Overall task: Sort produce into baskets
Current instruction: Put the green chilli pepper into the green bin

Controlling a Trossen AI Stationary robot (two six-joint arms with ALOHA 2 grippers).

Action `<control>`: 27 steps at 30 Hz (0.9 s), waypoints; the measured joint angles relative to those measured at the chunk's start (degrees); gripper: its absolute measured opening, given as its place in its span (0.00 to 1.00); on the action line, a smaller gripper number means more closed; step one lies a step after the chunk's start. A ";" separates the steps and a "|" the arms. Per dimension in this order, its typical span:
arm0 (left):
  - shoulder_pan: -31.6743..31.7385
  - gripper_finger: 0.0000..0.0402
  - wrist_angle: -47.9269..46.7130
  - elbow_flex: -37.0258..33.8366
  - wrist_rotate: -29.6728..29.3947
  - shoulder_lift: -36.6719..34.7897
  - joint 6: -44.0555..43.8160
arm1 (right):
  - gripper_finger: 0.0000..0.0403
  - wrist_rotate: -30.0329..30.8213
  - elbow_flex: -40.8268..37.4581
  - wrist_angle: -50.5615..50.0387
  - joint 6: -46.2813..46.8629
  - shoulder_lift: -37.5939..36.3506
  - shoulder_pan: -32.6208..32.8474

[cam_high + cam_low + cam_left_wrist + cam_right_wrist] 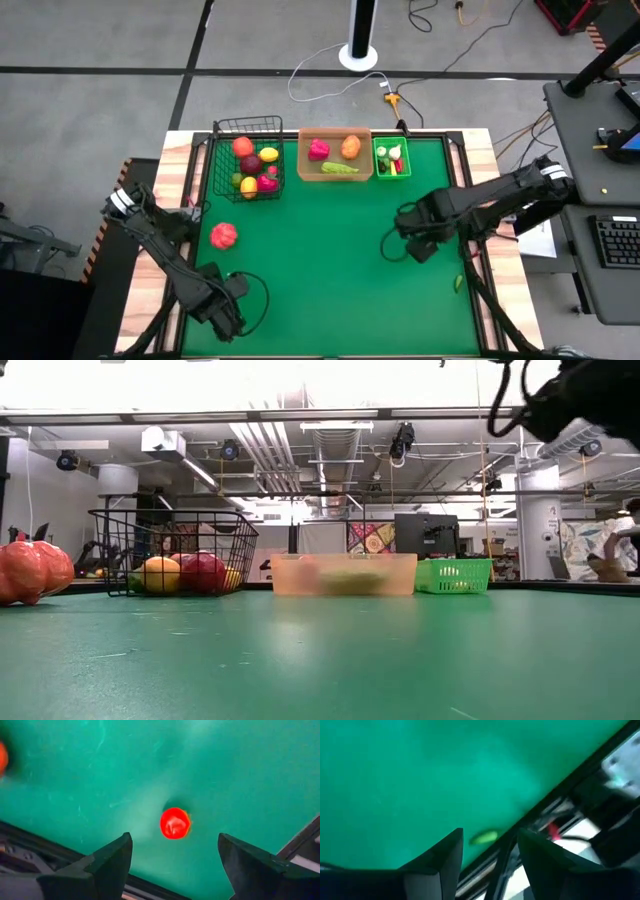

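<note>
The left claw [172,862] stands wide and empty above the near left part of the green-covered bench [330,270], its two dark fingers [107,865] framing a small round red glossy toy piece [175,823] that lies on the cloth below and apart from them. In the high view this arm's wrist [222,305] covers that spot, so the piece's place on the bench cannot be fixed more closely. Judged by its look, the piece is light, rigid and smooth; it is likely to roll or squirt out under an off-centre pinch, so the fingers should close across its widest part, level with its middle. A larger red-orange lumpy toy fruit [223,235] lies loose near the left edge, between that arm and the black wire-mesh basket [216,160], which already holds red, yellow and purple round pieces. The tan shallow rectangular tray [304,165] holds a pink piece, an orange piece and a green cucumber; the small bright green plastic bin [378,165] beside it holds tiny items. The right claw [487,865] hangs over the right part of the bench, fingers parted to a middling gap and holding nothing; a small green pod-shaped piece [483,837] lies by the right edge, light and slim, best taken across its narrow width.
</note>
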 joint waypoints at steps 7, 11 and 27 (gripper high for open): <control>0.27 0.69 0.10 1.38 -4.38 0.73 4.93 | 0.45 -6.50 -0.69 0.56 13.50 3.41 11.07; 0.68 0.69 0.15 1.43 -9.22 0.79 7.88 | 0.45 -10.10 -0.70 0.78 16.15 6.08 16.25; 3.38 0.69 -0.17 1.43 -19.58 0.79 14.35 | 0.45 -14.61 -0.82 2.05 13.42 24.58 20.07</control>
